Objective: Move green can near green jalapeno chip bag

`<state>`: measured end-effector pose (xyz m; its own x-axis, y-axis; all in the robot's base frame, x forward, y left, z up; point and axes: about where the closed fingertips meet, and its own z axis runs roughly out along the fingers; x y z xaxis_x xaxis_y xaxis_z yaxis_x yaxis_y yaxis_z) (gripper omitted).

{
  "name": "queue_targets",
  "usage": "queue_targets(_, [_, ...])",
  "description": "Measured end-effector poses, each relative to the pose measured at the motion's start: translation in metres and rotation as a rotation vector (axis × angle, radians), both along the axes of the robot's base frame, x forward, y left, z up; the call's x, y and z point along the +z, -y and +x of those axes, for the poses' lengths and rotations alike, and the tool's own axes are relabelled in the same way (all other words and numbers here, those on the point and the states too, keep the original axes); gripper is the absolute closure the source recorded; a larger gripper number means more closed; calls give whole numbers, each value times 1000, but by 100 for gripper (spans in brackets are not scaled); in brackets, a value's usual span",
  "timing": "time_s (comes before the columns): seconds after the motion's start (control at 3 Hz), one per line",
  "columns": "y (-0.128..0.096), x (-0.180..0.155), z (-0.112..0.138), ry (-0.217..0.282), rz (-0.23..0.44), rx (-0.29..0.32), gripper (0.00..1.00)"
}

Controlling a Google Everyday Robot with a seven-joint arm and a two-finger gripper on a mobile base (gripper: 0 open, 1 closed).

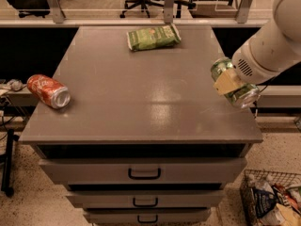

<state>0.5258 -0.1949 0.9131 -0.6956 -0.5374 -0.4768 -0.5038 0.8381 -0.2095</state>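
Note:
The green can is held on its side in my gripper, above the right edge of the grey cabinet top. One pale finger lies across the can's middle and the can's silver end faces the front. The green jalapeno chip bag lies flat at the far middle of the top, well to the left of and behind the can. My white arm comes in from the upper right.
A red-orange can lies on its side at the left edge of the top. The cabinet has drawers below. A wire basket with packets stands on the floor at lower right. Office chairs stand behind.

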Motion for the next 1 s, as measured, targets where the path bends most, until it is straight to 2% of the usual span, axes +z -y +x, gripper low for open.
queue_targets(0.33, [-1, 0, 0, 6, -27, 44, 100])
queue_targets(0.67, [-1, 0, 0, 6, -27, 44, 100])
queue_targets(1.0, [-2, 2, 11, 45, -19, 37, 100])
